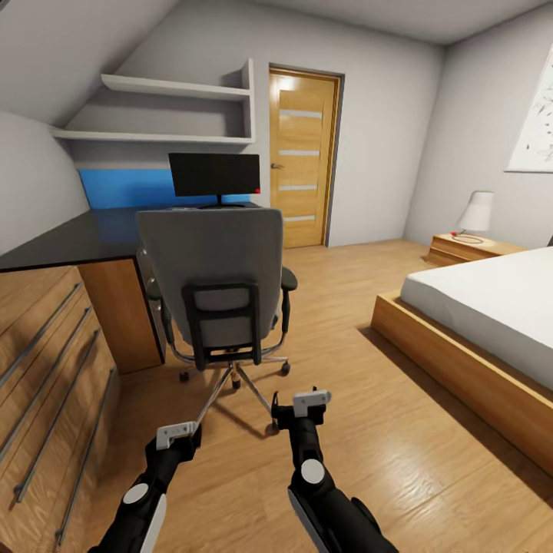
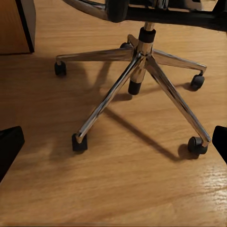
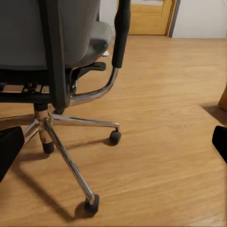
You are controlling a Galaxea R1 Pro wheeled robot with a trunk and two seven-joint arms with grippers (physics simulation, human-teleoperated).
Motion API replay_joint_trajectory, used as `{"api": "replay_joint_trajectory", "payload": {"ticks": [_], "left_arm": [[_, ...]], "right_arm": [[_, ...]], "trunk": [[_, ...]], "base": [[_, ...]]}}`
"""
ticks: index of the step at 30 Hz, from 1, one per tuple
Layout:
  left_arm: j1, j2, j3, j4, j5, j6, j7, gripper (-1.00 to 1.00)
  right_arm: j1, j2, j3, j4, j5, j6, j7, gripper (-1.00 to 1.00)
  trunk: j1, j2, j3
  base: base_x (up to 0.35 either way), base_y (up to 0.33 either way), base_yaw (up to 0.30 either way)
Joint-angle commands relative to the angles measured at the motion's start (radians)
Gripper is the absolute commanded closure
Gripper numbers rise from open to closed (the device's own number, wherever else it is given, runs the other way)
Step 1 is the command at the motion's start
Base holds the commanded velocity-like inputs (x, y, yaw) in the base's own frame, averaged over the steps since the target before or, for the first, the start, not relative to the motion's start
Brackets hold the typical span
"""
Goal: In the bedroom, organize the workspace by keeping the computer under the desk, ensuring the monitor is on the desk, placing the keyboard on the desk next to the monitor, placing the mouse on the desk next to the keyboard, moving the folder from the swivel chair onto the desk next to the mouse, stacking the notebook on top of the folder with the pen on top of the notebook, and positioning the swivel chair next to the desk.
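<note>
The swivel chair (image 1: pixel 215 284) stood with its back to the robot, just in front of the counter (image 1: pixel 84 234), where the monitor (image 1: pixel 214 175) sat against the blue back panel. The seat was mostly hidden behind the backrest, so the folder could not be seen. Both the left gripper (image 1: pixel 178 436) and the right gripper (image 1: pixel 311 402) hung low near the chrome base (image 2: pixel 137 71), fingers spread and holding nothing. Rolling closer risked nudging a caster, which would send the chair skating sideways or spinning.
</note>
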Motion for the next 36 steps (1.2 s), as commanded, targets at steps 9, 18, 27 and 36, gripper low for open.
{"api": "replay_joint_trajectory", "payload": {"ticks": [9,18,27,36], "left_arm": [[-0.001,-0.016,-0.001,-0.033,-0.008,0.008,0.012,-1.0],[-0.001,-0.04,-0.001,-0.19,-0.01,0.118,0.008,-1.0],[-0.001,-0.042,0.0,-0.259,-0.009,0.18,0.002,-1.0],[-0.001,-0.04,-0.001,-0.329,-0.01,0.184,0.001,-1.0]], "right_arm": [[-0.001,0.0,0.004,-0.004,0.05,0.005,-0.004,-1.0],[-0.002,0.0,0.005,-0.004,0.055,0.005,-0.006,-1.0],[-0.001,0.0,0.005,-0.004,0.055,0.005,-0.005,-1.0],[-0.005,0.0,0.003,-0.004,0.057,0.05,-0.003,-1.0]], "trunk": [[0.034,-0.064,-0.029],[0.041,-0.072,-0.056],[0.041,-0.072,-0.056],[0.041,-0.072,-0.056]], "base": [[0.0,0.0,0.0],[0.0,0.0,0.0],[0.0,0.0,0.0],[0.0,0.0,0.0]]}}
